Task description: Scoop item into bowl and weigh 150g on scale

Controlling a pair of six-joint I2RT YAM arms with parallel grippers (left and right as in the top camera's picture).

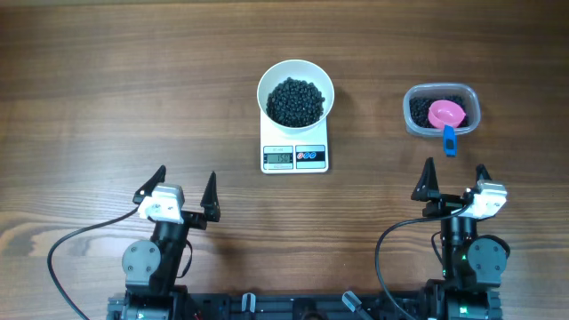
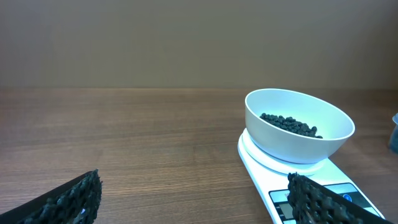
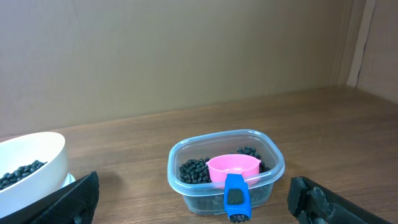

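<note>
since the bowl [image 1: 295, 73] sits squarely on the scale [image 1: 294, 156], with the item [image 1: 295, 100] heaped inside it, you can weigh as you fill, though the display digits are too small to read. your left gripper [image 1: 186, 178] and right gripper [image 1: 454, 171] hang near the table [image 1: 89, 89] front, both spread wide, holding nothing. the pink scoop [image 1: 445, 114] lies in the clear tub [image 1: 409, 116], handle toward your right arm. nothing blocks that reach.
</note>
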